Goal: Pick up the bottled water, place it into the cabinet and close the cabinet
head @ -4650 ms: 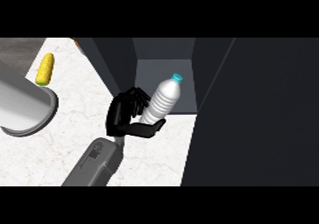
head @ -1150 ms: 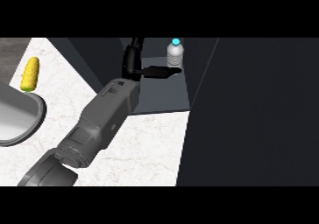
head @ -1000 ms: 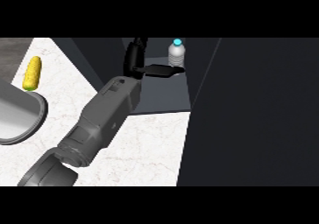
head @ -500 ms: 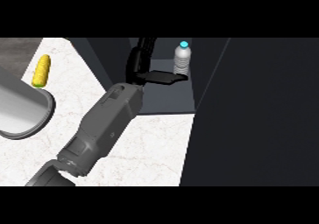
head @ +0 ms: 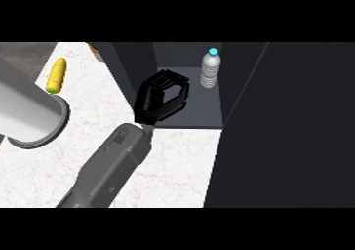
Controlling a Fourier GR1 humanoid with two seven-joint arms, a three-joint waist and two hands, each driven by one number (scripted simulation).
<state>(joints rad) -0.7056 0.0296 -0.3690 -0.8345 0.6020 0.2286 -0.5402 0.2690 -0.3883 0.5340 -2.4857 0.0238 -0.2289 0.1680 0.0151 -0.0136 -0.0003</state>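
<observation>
Black against dark grey, my left hand (head: 160,100) shows at the front left corner of the open cabinet (head: 198,111), partly over the cabinet's left wall. Its fingers (head: 169,78) point away from me into the opening. They are relaxed and a little bent, and they hold nothing. My grey forearm (head: 112,163) runs from the hand down to the lower left of the view, crossing the white marbled counter (head: 177,161).

Further in, up and to the right of my hand, the bottled water (head: 210,69) stands upright on the cabinet's grey floor, near the back. It is clear, with a light blue cap on top. It is apart from my fingers, with a strip of bare floor between us.

Right of the bottle, a wide dark panel (head: 288,127) fills that side of the view; I cannot tell whether it is the door or a side wall.

On the counter to the left of my arm, a large grey cylinder (head: 26,110) lies with a flanged end. Beyond it, a yellow ear of corn (head: 56,75) rests on the marble, well apart from the cabinet.
</observation>
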